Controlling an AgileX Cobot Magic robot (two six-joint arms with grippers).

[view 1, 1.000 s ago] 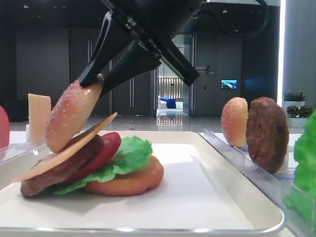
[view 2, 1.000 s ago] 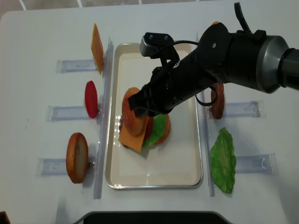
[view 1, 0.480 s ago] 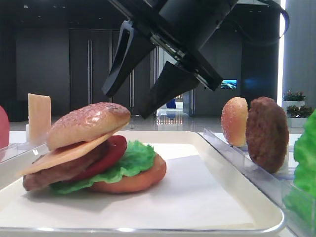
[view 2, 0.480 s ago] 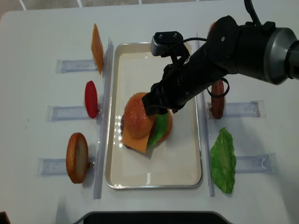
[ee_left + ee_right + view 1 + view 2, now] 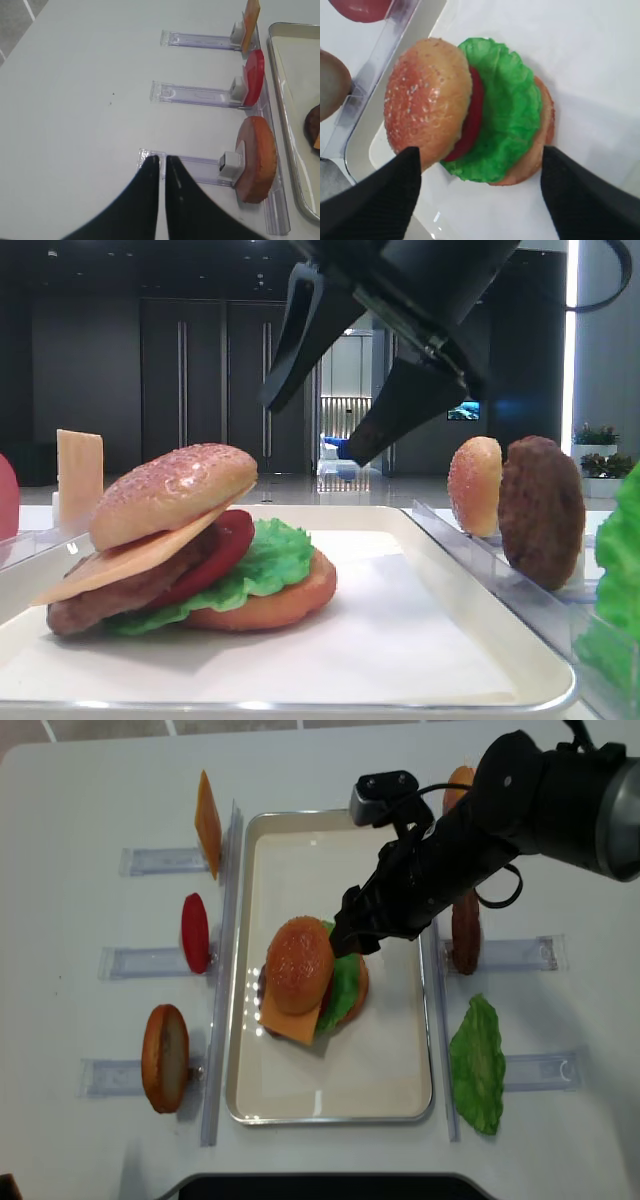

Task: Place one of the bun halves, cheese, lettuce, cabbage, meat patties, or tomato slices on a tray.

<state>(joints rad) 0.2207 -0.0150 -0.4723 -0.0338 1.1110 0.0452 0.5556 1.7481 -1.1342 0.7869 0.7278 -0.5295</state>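
Low side view: bun top [image 5: 175,490] tilted atop cheese [image 5: 130,555], tomato, lettuce, bun bottom on tray [image 5: 480,640]; right gripper [image 5: 335,405] above, jaws wide, empty.
Right wrist: bun top over lettuce [image 5: 512,107], near tray's left rim.
Left wrist: left gripper [image 5: 162,162] jaws pressed together, empty, over table [image 5: 75,100].
Overhead: stack left of tray centre.

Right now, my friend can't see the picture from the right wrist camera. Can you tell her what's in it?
A toy burger sits on white paper in the tray: a speckled bun top leaning over a tomato slice, ruffled green lettuce and a bun bottom. The two black jaws stand wide apart below it, holding nothing.
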